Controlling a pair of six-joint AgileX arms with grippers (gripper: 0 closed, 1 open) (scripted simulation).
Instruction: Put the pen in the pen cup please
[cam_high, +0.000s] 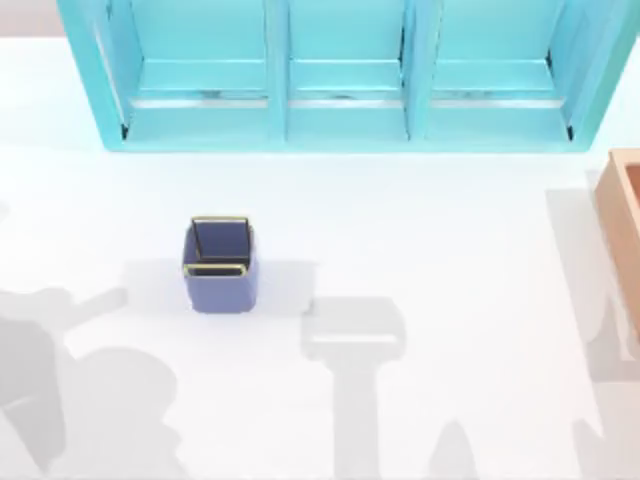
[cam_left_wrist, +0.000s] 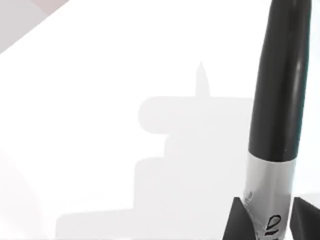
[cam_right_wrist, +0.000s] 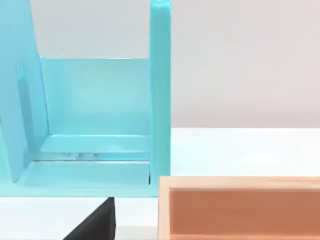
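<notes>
The pen cup (cam_high: 220, 265) is a small periwinkle-blue square cup with a gold rim, standing upright left of the table's middle. In the left wrist view the pen (cam_left_wrist: 280, 85), black with a silver section, stands out above the white table, with its shadow beside it. My left gripper (cam_left_wrist: 270, 220) is shut on the pen's silver part, one dark finger on each side. A dark piece of my right gripper (cam_right_wrist: 95, 225) shows low in the right wrist view, close to the shelf and the wooden box.
A big turquoise shelf unit (cam_high: 345, 75) with three bays runs along the back of the table. A tan wooden box (cam_high: 625, 230) sits at the right edge, and its near wall (cam_right_wrist: 240, 210) is close in the right wrist view. Arm shadows fall on the white table's front.
</notes>
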